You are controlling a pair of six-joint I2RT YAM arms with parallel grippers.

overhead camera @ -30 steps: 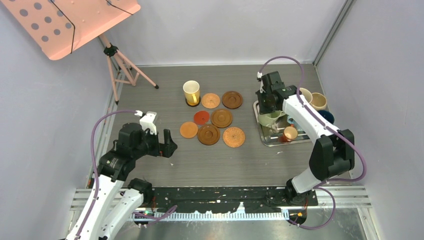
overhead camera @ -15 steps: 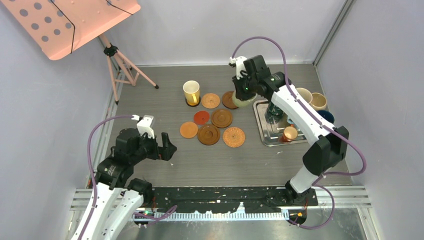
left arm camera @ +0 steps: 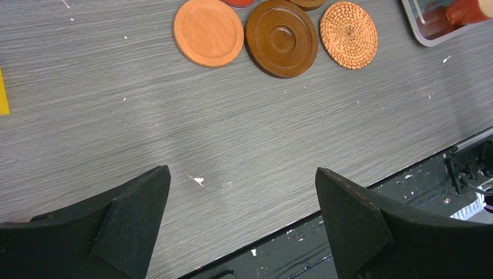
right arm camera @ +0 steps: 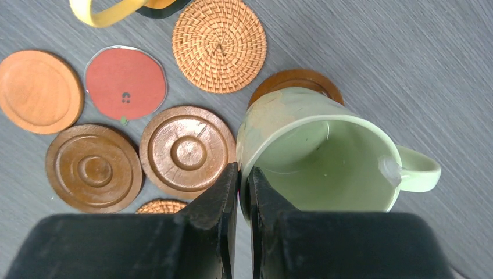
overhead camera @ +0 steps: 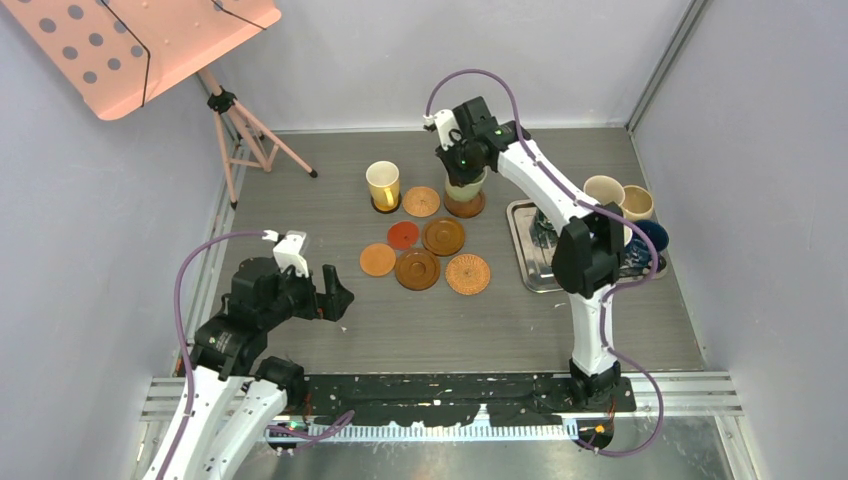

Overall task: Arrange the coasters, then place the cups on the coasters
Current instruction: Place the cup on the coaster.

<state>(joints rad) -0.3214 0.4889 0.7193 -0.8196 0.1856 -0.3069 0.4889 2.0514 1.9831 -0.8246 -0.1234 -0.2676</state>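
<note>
Newly moved pale green cup (right arm camera: 314, 157), upright

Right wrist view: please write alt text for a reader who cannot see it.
The right tool pinches the rim of a pale green mug over a brown coaster. Beside it lie a wicker coaster, a red coaster, an orange coaster and two ringed coasters.

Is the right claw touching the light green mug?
Touching. The right wrist view shows the right gripper pinching the rim of the pale green mug between its fingers.
</note>
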